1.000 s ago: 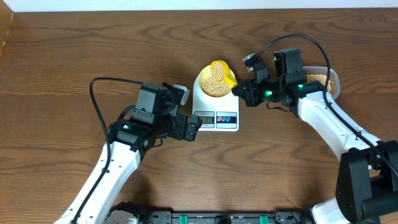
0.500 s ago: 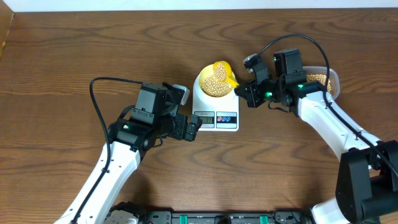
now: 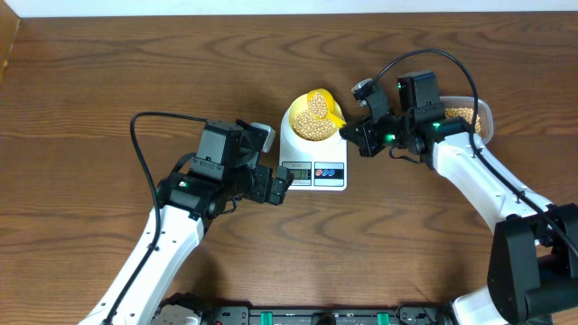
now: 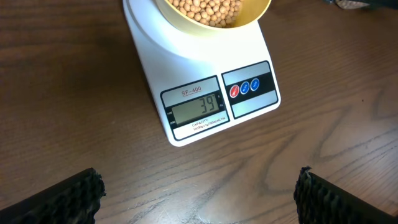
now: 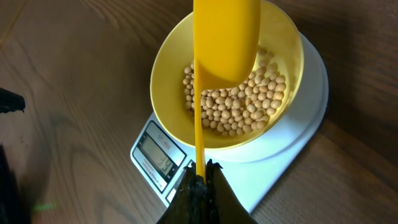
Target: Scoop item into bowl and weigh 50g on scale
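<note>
The left wrist view reads 39 on the white digital scale [image 4: 186,62]. The left end effector [image 4: 199,196] gapes; the right end effector [image 5: 202,180] clamps a yellow long-handled scoop [image 5: 224,37] over tan beans [image 5: 233,102] in the pale-yellow round bowl [image 5: 169,68].

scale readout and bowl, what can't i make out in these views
- Overhead: white digital kitchen scale, printed lettering too small to read.
- Left wrist: small pale-yellow bowl cut off by the top edge.
- Right wrist: yellow long-handled scoop covers part of the tan beans; its tip runs past the top edge.
- Overhead: clear plastic tub mostly behind the right arm.
</note>
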`<state>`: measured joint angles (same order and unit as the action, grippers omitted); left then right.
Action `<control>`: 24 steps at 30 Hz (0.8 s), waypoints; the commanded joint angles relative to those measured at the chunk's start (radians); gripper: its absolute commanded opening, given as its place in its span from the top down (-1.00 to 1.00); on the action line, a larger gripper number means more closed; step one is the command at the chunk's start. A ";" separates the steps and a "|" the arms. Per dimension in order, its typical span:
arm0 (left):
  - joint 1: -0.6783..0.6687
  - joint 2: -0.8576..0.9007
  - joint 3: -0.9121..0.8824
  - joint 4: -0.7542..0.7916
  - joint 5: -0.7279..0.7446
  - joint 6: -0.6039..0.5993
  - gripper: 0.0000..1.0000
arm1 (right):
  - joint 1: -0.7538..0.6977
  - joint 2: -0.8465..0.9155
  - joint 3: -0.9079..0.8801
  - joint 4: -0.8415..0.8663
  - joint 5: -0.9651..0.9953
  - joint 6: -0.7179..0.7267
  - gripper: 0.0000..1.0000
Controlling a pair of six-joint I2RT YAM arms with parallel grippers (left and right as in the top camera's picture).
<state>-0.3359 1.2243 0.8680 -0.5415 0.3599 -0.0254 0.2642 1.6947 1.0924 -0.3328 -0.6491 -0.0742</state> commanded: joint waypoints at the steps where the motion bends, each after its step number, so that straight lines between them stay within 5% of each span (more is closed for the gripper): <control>1: -0.002 0.004 0.002 0.002 -0.010 0.003 -1.00 | 0.005 -0.006 0.003 -0.001 0.023 -0.032 0.98; 24: -0.002 0.004 0.002 0.002 -0.010 0.002 -1.00 | 0.020 -0.006 0.003 -0.027 0.051 -0.069 0.98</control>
<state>-0.3359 1.2243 0.8680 -0.5411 0.3599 -0.0254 0.2787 1.6947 1.0924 -0.3588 -0.5907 -0.1402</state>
